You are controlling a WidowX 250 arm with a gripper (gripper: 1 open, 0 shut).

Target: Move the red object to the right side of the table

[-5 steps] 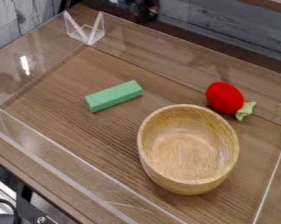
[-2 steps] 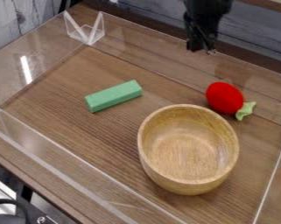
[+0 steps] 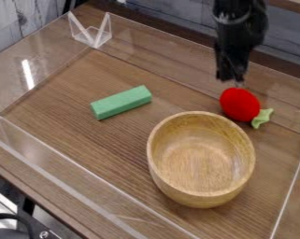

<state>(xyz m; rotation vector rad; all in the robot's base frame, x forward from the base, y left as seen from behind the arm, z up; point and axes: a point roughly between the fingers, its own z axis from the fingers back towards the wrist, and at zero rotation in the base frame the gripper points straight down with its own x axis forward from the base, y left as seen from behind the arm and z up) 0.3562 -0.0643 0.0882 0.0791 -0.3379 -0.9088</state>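
Note:
The red object [image 3: 241, 103], a small rounded toy fruit with a pale green leafy tip, lies on the brown wood-grain table [image 3: 64, 103] at the right, just behind the wooden bowl. My black gripper [image 3: 227, 75] hangs point-down from the top of the view, its tips just above and slightly left of the fruit. The fingers are open, with nothing between them. It is apart from the fruit.
A round light wooden bowl [image 3: 201, 157] stands front right. A green rectangular block [image 3: 121, 102] lies left of centre. Low clear acrylic walls [image 3: 40, 51] border the tabletop, with a folded clear piece [image 3: 91, 30] at the back left corner.
The gripper came in from the top edge and travelled right and down towards the red fruit. The fruit, block and bowl have not moved.

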